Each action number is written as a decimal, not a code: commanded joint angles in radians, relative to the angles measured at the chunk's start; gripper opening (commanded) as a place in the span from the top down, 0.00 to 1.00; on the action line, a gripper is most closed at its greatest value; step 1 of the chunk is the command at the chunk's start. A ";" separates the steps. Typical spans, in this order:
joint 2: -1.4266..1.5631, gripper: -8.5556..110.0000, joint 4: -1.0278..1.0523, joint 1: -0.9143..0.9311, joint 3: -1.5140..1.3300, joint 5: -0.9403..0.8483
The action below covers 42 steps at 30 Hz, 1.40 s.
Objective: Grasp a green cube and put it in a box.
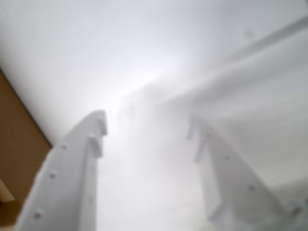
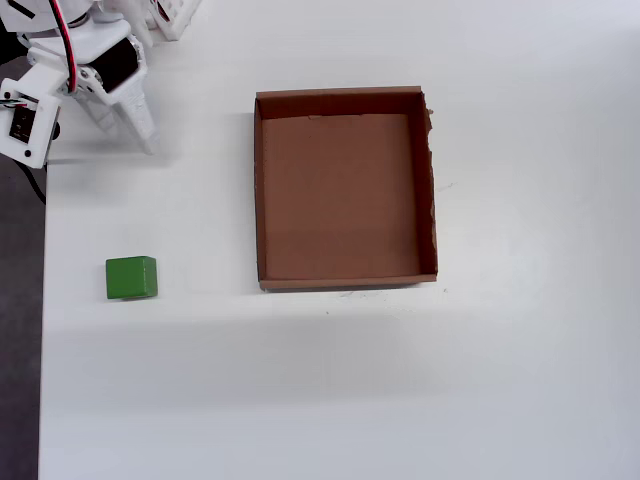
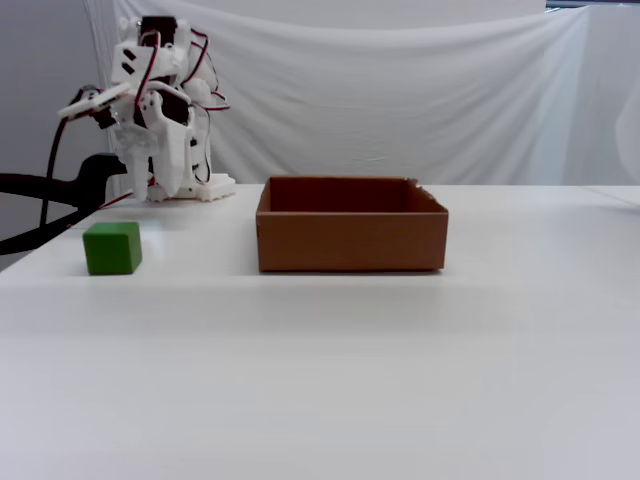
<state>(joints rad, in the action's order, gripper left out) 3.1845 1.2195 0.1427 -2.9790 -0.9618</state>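
The white gripper (image 1: 147, 127), fingers apart and empty, hangs near the arm's base, well apart from the green cube (image 2: 131, 278) beside the empty box (image 2: 346, 97); it should descend straddling the cube squarely.

White printed arm (image 3: 160, 120), black servos, red cables, screw-dotted claw (image 1: 147, 130) fingers.

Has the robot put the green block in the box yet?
Not yet. Nothing looks done: the green cube sits on the table left of the box in the overhead view, and the box is empty. The hand is open and holds nothing, back near the robot's base. Still left: reach the cube, grab it, carry it over, drop it in.
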 commanded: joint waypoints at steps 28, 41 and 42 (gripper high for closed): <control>-0.282 0.74 -0.390 -0.018 0.084 0.018; -0.443 0.74 -0.327 0.018 0.313 -0.074; -0.483 0.74 -0.327 0.025 0.331 -0.100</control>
<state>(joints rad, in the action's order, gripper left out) 2.7151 0.9050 0.1565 -2.7105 -1.0416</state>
